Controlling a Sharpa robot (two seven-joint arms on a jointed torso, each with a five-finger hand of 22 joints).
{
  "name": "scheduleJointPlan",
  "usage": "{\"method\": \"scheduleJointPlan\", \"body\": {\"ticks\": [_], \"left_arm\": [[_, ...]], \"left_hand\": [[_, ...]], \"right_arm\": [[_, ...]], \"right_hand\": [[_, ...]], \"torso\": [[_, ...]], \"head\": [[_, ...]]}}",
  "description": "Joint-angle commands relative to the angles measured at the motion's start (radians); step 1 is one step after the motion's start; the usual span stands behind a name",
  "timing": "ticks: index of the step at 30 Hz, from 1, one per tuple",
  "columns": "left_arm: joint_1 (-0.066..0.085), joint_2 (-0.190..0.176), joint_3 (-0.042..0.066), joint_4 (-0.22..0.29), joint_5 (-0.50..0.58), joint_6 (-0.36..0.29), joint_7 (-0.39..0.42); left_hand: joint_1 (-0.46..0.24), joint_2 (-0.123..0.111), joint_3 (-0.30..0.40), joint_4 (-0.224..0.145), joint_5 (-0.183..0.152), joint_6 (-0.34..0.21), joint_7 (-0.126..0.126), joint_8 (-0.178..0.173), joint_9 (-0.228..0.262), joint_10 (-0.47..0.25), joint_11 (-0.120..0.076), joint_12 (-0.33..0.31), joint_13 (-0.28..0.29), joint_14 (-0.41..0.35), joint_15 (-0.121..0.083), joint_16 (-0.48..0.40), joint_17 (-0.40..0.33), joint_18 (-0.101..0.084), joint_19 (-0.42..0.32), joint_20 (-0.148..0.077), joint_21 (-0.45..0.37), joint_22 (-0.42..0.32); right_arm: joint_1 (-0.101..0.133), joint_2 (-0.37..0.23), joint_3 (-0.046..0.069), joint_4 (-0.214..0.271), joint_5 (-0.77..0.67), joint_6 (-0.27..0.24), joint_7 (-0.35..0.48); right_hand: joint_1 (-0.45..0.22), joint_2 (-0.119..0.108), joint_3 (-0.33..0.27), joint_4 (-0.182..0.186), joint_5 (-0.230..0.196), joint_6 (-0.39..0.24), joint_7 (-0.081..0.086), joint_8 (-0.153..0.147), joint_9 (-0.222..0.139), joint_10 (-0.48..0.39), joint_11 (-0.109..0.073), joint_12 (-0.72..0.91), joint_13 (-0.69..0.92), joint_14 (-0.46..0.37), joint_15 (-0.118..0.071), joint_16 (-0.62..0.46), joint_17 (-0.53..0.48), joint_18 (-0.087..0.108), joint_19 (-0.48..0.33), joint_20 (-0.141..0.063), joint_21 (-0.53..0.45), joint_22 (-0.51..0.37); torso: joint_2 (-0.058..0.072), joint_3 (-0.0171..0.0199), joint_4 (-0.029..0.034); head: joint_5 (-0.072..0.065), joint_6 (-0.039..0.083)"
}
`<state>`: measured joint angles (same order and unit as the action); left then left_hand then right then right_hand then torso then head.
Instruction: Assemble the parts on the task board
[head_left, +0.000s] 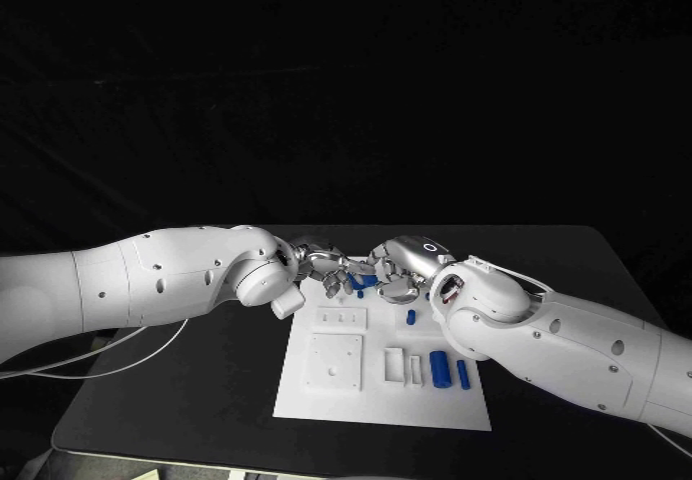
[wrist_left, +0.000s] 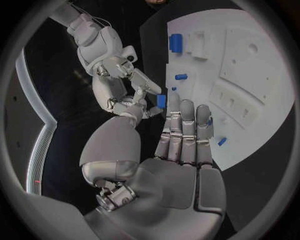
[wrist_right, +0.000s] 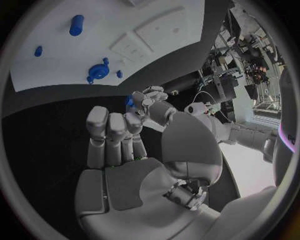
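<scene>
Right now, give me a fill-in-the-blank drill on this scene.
1. The board lies on a ___ table.
2. Seen from the robot, the left hand and right hand meet above the board's ___ edge.
3. The small part between the two hands is ___ in colour.
Missing words: black; far; blue.
</scene>
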<state>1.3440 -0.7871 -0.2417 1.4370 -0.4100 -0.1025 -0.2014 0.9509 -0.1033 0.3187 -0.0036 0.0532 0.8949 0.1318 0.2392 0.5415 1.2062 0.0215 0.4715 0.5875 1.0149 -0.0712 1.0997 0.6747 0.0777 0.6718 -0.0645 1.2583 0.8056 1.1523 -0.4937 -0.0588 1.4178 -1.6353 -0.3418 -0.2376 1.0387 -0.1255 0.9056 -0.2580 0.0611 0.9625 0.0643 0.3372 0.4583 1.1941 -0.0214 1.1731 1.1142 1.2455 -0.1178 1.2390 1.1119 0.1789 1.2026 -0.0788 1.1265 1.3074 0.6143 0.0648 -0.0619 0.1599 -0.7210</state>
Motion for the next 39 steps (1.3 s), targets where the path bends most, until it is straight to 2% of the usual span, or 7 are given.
{"method": "scheduleJointPlan", "body": {"ticks": [1, 15, 16, 18, 20, 26, 39], "left_arm": [[0.000, 0.002, 0.001, 0.002, -0.002, 0.017, 0.014], [0.000, 0.003, 0.001, 0.003, 0.000, 0.036, 0.016], [0.000, 0.003, 0.001, 0.003, 0.000, 0.037, 0.016], [0.000, 0.003, 0.001, 0.003, 0.000, 0.042, 0.016], [0.000, 0.003, 0.001, 0.003, 0.000, 0.044, 0.016], [0.000, 0.003, 0.001, 0.002, 0.000, 0.048, 0.017], [0.000, 0.004, 0.001, 0.000, 0.000, 0.047, 0.021]], "left_hand": [[0.007, 0.005, -0.010, 0.000, -0.001, 0.009, -0.003, 0.003, -0.003, 0.007, -0.002, -0.004, 0.001, -0.004, -0.002, -0.005, 0.001, 0.003, -0.008, -0.102, -0.006, -0.002], [0.041, 0.044, -0.034, -0.014, 0.002, 0.031, -0.007, 0.012, -0.015, 0.020, -0.007, -0.015, 0.001, -0.002, -0.004, -0.005, 0.004, 0.000, -0.011, -0.104, -0.005, -0.003], [0.048, 0.049, -0.036, -0.019, 0.005, 0.034, -0.008, 0.014, -0.016, 0.022, -0.007, -0.016, 0.001, -0.002, -0.004, -0.005, 0.005, 0.000, -0.011, -0.104, -0.005, -0.003], [0.072, 0.066, -0.034, -0.038, 0.071, 0.043, -0.009, 0.018, -0.022, 0.028, -0.009, -0.021, 0.001, -0.002, -0.004, -0.006, 0.006, -0.004, -0.013, -0.104, -0.004, -0.004], [0.084, 0.077, -0.032, -0.051, 0.084, 0.049, -0.011, 0.021, -0.025, 0.031, -0.010, -0.023, 0.002, -0.001, -0.004, -0.006, 0.006, -0.005, -0.013, -0.104, -0.004, -0.004], [0.096, 0.093, -0.032, -0.075, 0.096, 0.058, -0.014, 0.025, -0.031, 0.037, -0.011, -0.028, 0.003, 0.000, -0.004, -0.006, 0.007, -0.008, -0.014, -0.104, -0.003, -0.004], [0.097, 0.107, -0.031, -0.087, 0.102, 0.062, -0.015, 0.026, -0.035, 0.041, -0.012, -0.031, 0.003, 0.000, -0.004, -0.007, 0.008, -0.010, -0.014, -0.104, -0.003, -0.005]], "right_arm": [[0.000, 0.002, 0.001, 0.004, -0.004, -0.003, 0.000], [0.000, 0.006, 0.001, 0.002, -0.004, -0.003, -0.001], [0.000, 0.006, 0.001, 0.001, -0.004, -0.003, -0.001], [0.000, 0.006, 0.001, -0.001, -0.001, -0.005, 0.001], [0.000, 0.007, 0.001, -0.002, -0.001, -0.005, 0.001], [0.000, 0.008, 0.001, -0.002, -0.001, -0.004, 0.001], [0.000, 0.011, 0.002, 0.001, 0.001, -0.002, 0.002]], "right_hand": [[-0.001, -0.009, 0.007, 0.000, -0.002, 0.080, 0.026, 0.003, 0.001, 0.007, 0.000, 0.003, 0.000, 0.002, -0.008, 0.004, -0.001, 0.083, 0.010, 0.000, 0.002, 0.000], [-0.001, -0.010, 0.009, 0.001, -0.002, 0.080, 0.026, 0.002, 0.001, 0.007, 0.000, 0.002, -0.001, 0.002, -0.008, 0.004, -0.001, 0.083, 0.010, 0.000, 0.001, 0.000], [-0.001, -0.010, 0.009, 0.001, -0.002, 0.080, 0.026, 0.002, 0.001, 0.006, 0.000, 0.002, -0.001, 0.002, -0.008, 0.004, -0.001, 0.083, 0.010, 0.000, 0.001, 0.000], [-0.001, -0.010, 0.009, 0.002, -0.002, 0.080, 0.026, 0.002, 0.001, 0.007, 0.000, 0.002, -0.001, 0.002, -0.008, 0.004, -0.001, 0.083, 0.010, 0.000, 0.001, 0.000], [-0.001, -0.011, 0.009, 0.002, -0.002, 0.080, 0.026, 0.002, 0.001, 0.007, 0.000, 0.002, -0.001, 0.002, -0.008, 0.004, -0.001, 0.083, 0.010, 0.000, 0.001, 0.000], [-0.001, -0.011, 0.009, 0.002, -0.002, 0.080, 0.026, 0.002, 0.001, 0.008, 0.000, 0.003, -0.001, 0.002, -0.008, 0.004, -0.001, 0.083, 0.011, 0.000, 0.001, 0.000], [-0.001, -0.012, 0.011, 0.003, -0.002, 0.080, 0.026, 0.002, 0.001, 0.008, 0.000, 0.002, -0.001, 0.002, -0.008, 0.003, -0.001, 0.083, 0.011, 0.000, 0.001, -0.001]], "torso": [[0.000, -0.0006, -0.0007], [0.001, -0.0015, -0.0004], [0.001, -0.0015, -0.0004], [0.001, -0.0012, -0.0002], [0.001, -0.0011, -0.0004], [0.001, -0.0007, -0.0012], [0.002, -0.0014, -0.0011]], "head": [[0.001, -0.002], [0.000, -0.003], [0.000, -0.003], [0.000, -0.003], [0.000, -0.003], [0.001, -0.003], [0.000, -0.005]]}}
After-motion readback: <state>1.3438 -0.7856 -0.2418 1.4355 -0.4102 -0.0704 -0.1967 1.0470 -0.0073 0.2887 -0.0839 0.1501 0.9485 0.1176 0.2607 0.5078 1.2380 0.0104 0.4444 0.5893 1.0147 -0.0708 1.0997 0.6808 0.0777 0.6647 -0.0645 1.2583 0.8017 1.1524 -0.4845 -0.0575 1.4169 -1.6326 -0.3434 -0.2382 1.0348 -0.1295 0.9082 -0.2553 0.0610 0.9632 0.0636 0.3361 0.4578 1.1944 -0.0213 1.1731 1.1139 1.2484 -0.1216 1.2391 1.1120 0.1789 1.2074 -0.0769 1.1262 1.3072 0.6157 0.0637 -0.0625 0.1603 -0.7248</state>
